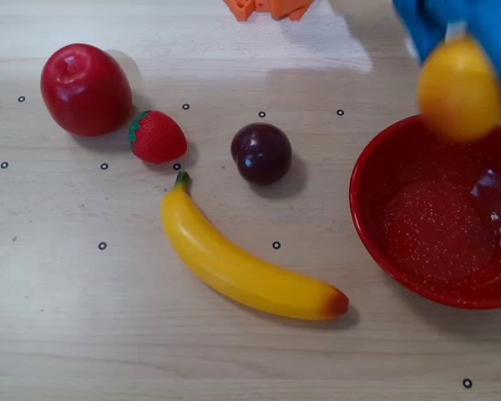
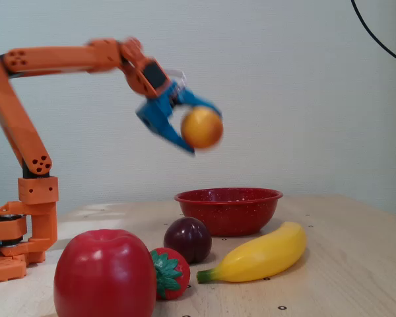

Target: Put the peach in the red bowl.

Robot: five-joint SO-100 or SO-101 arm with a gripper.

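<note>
The orange-yellow peach (image 1: 461, 88) (image 2: 202, 127) hangs in the air, blurred by motion, with my blue gripper (image 1: 463, 50) (image 2: 199, 129) shut on it. In the overhead view it overlaps the upper rim of the red bowl (image 1: 376, 242), which sits at the right edge of the table. In the fixed view the peach is well above the red bowl (image 2: 228, 210) and slightly to its left. The bowl's speckled inside holds nothing.
A red apple (image 1: 85, 88) (image 2: 104, 274), a strawberry (image 1: 158, 137) (image 2: 169, 273), a dark plum (image 1: 261, 153) (image 2: 188, 239) and a long banana (image 1: 242, 261) (image 2: 261, 254) lie on the wooden table left of the bowl. The orange arm base (image 2: 16, 228) stands at the left.
</note>
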